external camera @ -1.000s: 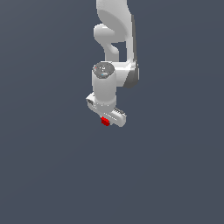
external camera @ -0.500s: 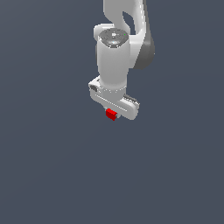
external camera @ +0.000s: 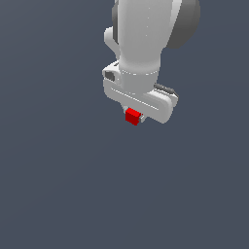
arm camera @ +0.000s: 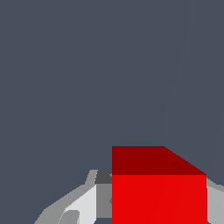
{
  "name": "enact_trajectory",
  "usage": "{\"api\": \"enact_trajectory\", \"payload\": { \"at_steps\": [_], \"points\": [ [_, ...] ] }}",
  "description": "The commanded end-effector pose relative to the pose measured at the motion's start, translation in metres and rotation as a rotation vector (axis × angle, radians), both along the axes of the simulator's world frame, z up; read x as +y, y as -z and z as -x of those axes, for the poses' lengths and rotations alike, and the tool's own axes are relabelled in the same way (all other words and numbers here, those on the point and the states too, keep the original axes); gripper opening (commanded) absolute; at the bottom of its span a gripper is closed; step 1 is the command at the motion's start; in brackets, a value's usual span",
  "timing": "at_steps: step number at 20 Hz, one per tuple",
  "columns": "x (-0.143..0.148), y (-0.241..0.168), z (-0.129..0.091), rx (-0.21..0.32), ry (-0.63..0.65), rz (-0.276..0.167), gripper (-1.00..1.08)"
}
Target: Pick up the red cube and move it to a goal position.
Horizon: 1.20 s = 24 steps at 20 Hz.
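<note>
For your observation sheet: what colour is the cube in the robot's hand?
Bright red, plain: the cube shows best in the wrist view, between the white hand's fingers.

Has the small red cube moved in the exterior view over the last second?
Yes. The small red cube, clamped in the white gripper, now appears larger and slightly higher in frame; no fixed landmark shows.

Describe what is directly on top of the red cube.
The white gripper sits over the red cube, its fingers beside it. The cube's top face is in view.
</note>
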<state>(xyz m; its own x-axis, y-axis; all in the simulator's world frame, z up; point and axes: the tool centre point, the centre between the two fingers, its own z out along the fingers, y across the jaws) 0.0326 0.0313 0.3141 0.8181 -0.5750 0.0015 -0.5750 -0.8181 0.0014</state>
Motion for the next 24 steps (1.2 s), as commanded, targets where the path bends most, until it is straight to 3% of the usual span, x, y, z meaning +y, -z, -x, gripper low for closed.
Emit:
{"api": "enact_trajectory", "payload": {
  "at_steps": [1, 11, 24],
  "points": [
    [0.006, -0.019, -0.006, 0.001, 0.000, 0.000, -1.00],
    [0.022, -0.072, -0.026, 0.001, -0.001, -0.001, -1.00],
    [0.029, -0.093, -0.036, 0.000, -0.001, -0.002, -1.00]
  ]
}}
